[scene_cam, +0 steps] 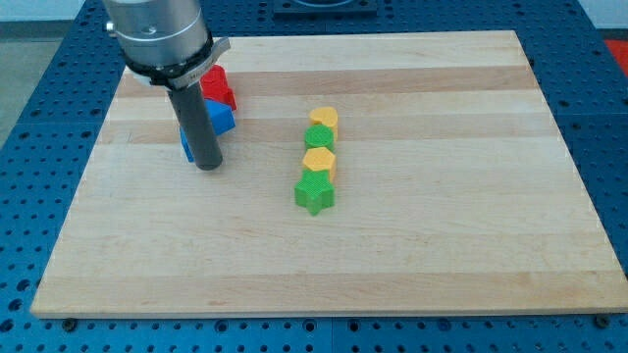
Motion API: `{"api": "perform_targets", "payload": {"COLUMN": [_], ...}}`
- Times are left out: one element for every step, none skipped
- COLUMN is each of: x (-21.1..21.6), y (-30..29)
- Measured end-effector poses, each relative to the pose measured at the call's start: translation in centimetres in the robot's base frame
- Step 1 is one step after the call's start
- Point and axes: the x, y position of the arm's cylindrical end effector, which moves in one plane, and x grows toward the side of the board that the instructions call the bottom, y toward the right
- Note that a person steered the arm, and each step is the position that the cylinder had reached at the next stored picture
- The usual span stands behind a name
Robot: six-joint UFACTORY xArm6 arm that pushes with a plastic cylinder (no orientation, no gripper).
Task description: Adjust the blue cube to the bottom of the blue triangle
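Blue blocks sit in the wooden worktop's (412,255) upper-left: the blue triangle (222,116) just below the red block (218,84), and a blue piece (185,143), probably the blue cube, mostly hidden behind the rod. There is no gripper; the tip (207,166) rests just beside that piece, so the push seems under way. Next, the cube likely needs nudging down and rightward.

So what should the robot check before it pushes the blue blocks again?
1. My tip on the wooden board: ok.
2. Tip next to the blue blocks: ok, at their lower right.
3. Blue cube and second blue block told apart: cannot tell, rod hides them.
4. Cube below triangle: cannot tell.
5. Red block apart from the blue: not ok, touching.
6. Yellow-and-green column out of the way: ok.
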Motion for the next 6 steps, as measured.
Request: {"api": "perform_targets", "payload": {"x": [0.3,3.2,4.3,4.3,3.6,1.9], "y": [0.0,-0.1,-2.0,-2.0,-4.2,-6.7]}}
